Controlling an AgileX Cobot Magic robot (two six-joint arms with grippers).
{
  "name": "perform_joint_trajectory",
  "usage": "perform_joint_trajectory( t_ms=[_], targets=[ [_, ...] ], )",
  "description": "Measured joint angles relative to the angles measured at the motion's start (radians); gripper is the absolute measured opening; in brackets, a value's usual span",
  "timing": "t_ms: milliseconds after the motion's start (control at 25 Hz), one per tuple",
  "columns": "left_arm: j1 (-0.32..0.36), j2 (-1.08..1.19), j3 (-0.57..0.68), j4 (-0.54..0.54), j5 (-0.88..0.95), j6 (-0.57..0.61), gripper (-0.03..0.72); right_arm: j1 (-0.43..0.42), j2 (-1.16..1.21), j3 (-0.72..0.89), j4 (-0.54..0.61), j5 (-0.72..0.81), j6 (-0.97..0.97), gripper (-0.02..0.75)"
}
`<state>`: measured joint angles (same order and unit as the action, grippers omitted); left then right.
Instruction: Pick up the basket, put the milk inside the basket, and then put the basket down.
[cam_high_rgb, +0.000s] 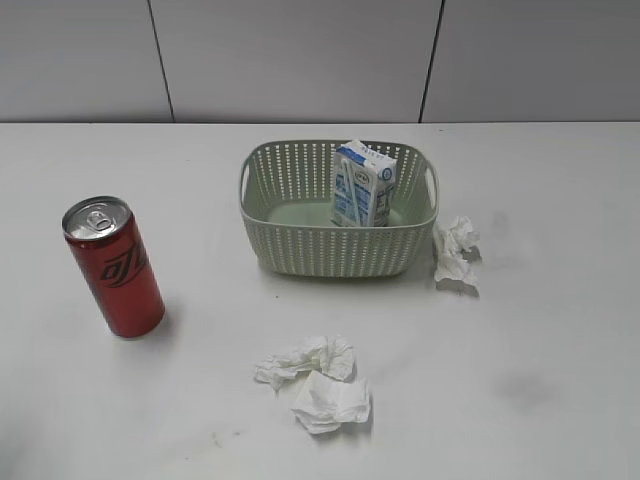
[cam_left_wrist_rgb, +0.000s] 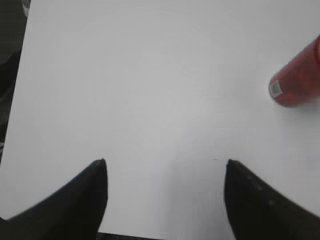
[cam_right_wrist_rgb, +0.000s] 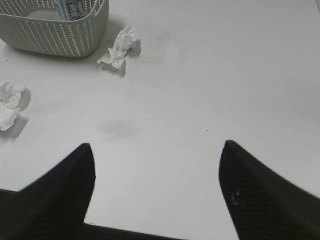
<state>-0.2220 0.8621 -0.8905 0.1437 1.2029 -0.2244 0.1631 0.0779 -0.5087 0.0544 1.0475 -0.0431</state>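
The sage-green basket (cam_high_rgb: 300, 245) stands on the white table at the middle back. The blue-and-white milk carton (cam_high_rgb: 363, 185) stands upright inside it, toward its right side. The basket's corner (cam_right_wrist_rgb: 75, 35) and a bit of the milk (cam_right_wrist_rgb: 74, 7) also show at the top left of the right wrist view. My left gripper (cam_left_wrist_rgb: 165, 161) is open and empty over bare table, left of the red can. My right gripper (cam_right_wrist_rgb: 156, 145) is open and empty over bare table, well to the right and front of the basket. Neither gripper shows in the exterior view.
A red soda can (cam_high_rgb: 113, 267) stands at the left; its base shows in the left wrist view (cam_left_wrist_rgb: 297, 80). A crumpled tissue (cam_high_rgb: 456, 252) lies right of the basket, also in the right wrist view (cam_right_wrist_rgb: 119, 46). More crumpled tissues (cam_high_rgb: 315, 380) lie in front.
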Motion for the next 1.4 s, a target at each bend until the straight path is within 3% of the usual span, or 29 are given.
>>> perform_joint_trajectory(
  t_ms=[200,560,960,1400],
  targets=[
    [0.0,-0.165,0.087,-0.072,0.002,0.013,0.589,0.0,0.0,0.0,0.0,0.0,-0.001,0.585],
    [0.0,-0.455,0.257,-0.102,-0.019,0.079,0.589,0.0,0.0,0.002,-0.001,0.001,-0.001,0.586],
    [0.0,-0.72,0.351,-0.144,-0.074,0.233,0.589,0.0,0.0,0.002,-0.002,0.002,-0.002,0.586],
    [0.0,-0.867,0.383,-0.144,-0.147,0.254,0.589,0.0,0.0,0.002,-0.002,0.003,-0.003,0.585]
  ],
)
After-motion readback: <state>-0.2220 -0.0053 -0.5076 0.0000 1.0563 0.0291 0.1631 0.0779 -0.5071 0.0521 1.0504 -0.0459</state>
